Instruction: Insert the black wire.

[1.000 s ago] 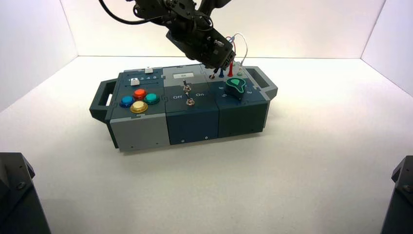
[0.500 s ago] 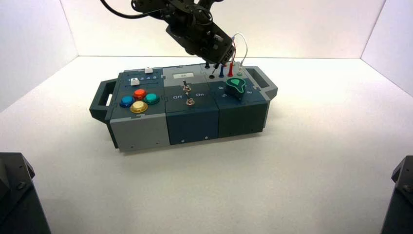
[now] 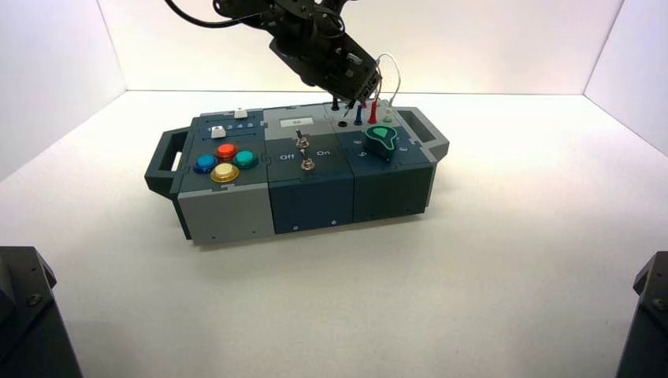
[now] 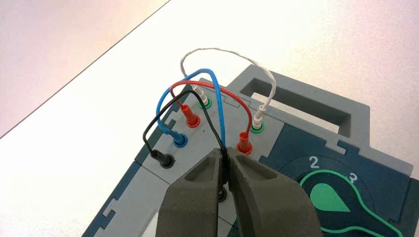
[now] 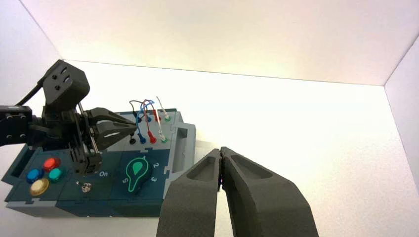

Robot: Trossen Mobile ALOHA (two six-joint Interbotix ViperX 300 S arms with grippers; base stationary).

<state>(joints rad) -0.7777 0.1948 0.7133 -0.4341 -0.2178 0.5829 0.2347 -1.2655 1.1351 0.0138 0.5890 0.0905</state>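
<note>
Left hand (image 3: 358,94) rose (slightly).

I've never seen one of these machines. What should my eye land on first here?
First, the left gripper, at the box's far right corner, shut on the black wire just above an empty black socket. Behind it, blue, red and white wires arch between their sockets. The right gripper waits shut, well back from the box.
</note>
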